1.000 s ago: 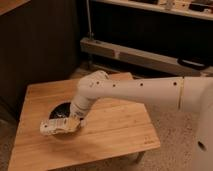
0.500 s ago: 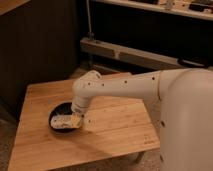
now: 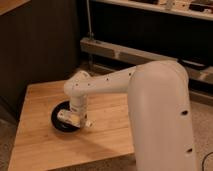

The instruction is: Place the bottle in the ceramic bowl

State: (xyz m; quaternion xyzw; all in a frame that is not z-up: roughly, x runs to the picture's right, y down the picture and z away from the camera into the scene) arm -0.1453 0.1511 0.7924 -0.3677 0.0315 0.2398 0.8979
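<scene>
The ceramic bowl (image 3: 61, 123) is a round, shallow black bowl on the wooden table (image 3: 40, 147), left of centre. My gripper (image 3: 75, 119) hangs straight down from the white arm (image 3: 112, 82) over the bowl. The gripper's white body (image 3: 68, 117) with dark marks is over the bowl's inside. I cannot tell whether the bottle rests in the bowl, but it is not held.
The table's front edge (image 3: 75, 165) runs near the bottom of the view. A dark wall stands behind the table, and a metal shelf rack (image 3: 130, 52) stands at the back right. My large white arm body (image 3: 160, 120) fills the right foreground.
The arm has swung nearer to the camera and now fills the right side. The gripper has moved from the bowl's front edge to over its inside.
</scene>
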